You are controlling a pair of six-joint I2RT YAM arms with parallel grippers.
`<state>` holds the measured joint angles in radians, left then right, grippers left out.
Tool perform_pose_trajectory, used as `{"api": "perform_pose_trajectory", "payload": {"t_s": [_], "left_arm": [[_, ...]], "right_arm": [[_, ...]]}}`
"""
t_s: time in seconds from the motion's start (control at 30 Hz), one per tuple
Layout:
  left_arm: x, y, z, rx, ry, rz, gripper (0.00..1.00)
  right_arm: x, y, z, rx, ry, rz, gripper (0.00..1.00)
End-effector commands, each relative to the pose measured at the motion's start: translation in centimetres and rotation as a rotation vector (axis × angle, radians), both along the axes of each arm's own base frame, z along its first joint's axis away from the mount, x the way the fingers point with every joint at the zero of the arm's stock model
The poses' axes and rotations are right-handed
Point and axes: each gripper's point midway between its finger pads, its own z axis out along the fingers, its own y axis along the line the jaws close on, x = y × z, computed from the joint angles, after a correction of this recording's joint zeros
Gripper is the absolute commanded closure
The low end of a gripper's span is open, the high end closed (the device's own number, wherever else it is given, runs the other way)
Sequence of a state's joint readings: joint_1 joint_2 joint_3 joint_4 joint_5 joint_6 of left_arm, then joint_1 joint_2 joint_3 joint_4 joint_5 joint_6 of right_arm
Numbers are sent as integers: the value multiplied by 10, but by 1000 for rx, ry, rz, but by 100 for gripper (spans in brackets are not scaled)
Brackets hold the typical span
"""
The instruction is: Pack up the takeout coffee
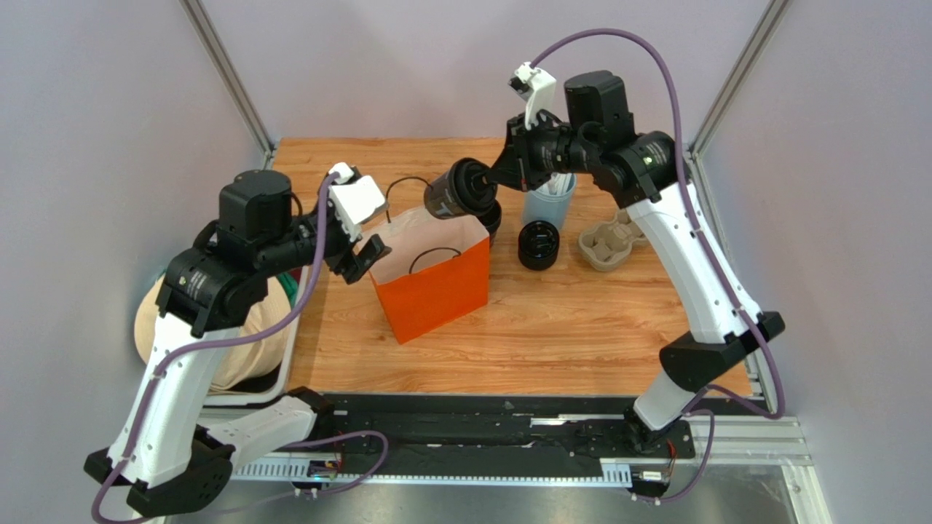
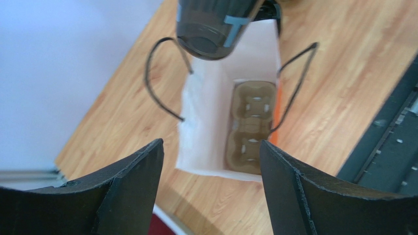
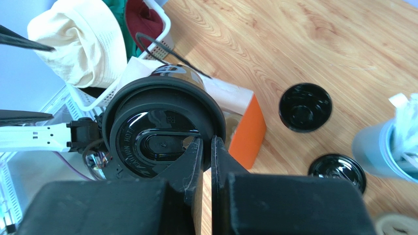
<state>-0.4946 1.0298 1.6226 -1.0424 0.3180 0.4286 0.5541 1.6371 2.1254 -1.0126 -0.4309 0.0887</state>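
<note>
- Orange bag (image 1: 432, 286) open mid-table, tray (image 2: 250, 127) already lying inside.
- Clamped at the lid rim by the right gripper (image 3: 206, 147): cup (image 1: 459, 188), tipped on its side, airborne at 12 o'clock of the bag mouth, not yet inside.
- Spread wide at 9 o'clock of the bag, grasping nothing: left gripper (image 1: 364, 258).
- Left to do, by the look of it: righting the cup, lowering into a tray well, letting go.
- Embossed on the lid (image 3: 157, 142): "HOT", preceded by what looks like "CAUTION", partly cut off.
- No brand legible on bag or cup; bluish mark (image 2: 234, 27) on the cup wall a large letter "T".
- At 2 o'clock of the bag: loose lids (image 1: 538, 242), straw cup (image 1: 550, 202), spare tray (image 1: 607, 242).
</note>
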Motion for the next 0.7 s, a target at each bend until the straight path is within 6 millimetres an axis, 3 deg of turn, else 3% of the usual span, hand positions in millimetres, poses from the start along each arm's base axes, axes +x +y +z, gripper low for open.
{"api": "perform_pose_trajectory", "payload": {"t_s": [0.0,0.17,0.4,0.67], "left_arm": [[28,30,12,49,-127,165,17],[52,33,3,63,-145,191,15],[77,16,-14,33,-92,103,14],[104,3,-24,-7,-40,31,22]], "right_arm": [[-5,32,-5,16,49,83,100],[-9,66,-29,-22,95,149,100],[-13,87,-56,-84,118,183,100],[-15,101,-83,-144,142,197,100]]}}
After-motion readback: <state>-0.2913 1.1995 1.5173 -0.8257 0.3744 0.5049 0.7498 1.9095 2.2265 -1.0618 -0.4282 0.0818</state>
